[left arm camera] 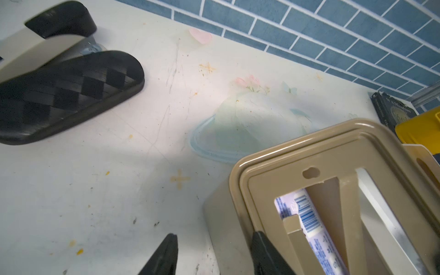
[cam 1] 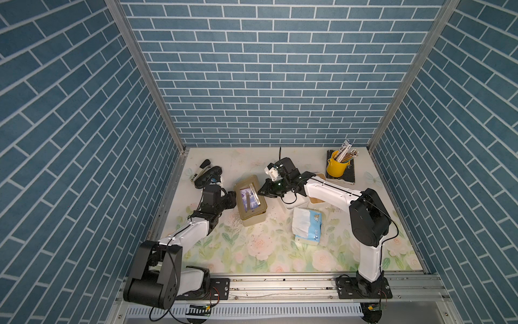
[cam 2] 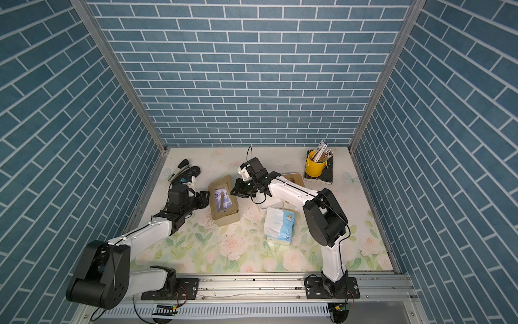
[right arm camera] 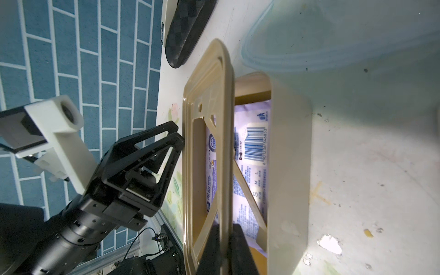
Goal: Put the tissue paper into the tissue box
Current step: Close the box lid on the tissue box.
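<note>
**Right claw (right arm camera: 226, 247) pinching the rim of the lifted lid (right arm camera: 207, 95) of the tissue box (cam 1: 252, 217); left claw (left arm camera: 214, 254) spread at the opposite side of the box.**

One tip of the left claw is over the bare table (cam 1: 252, 252) and the other is at the box's rim. A tissue pack (right arm camera: 252, 142) lies inside the box with its barcode up, and a second tissue pack (cam 1: 307, 225) lies on the flower-printed table near the right arm. Blue brick-patterned walls (cam 1: 252, 70) enclose the table on three sides. Both top views show the right arm rising from the front rail to a high elbow, with its forearm reaching back and left to the box. The left arm is folded low, its forearm running to the box's left side. Only the right wrist view shows the gap between lid and box. The top views and the left wrist view show the yellow pencil pot (cam 1: 335, 167) at the far right.
</note>
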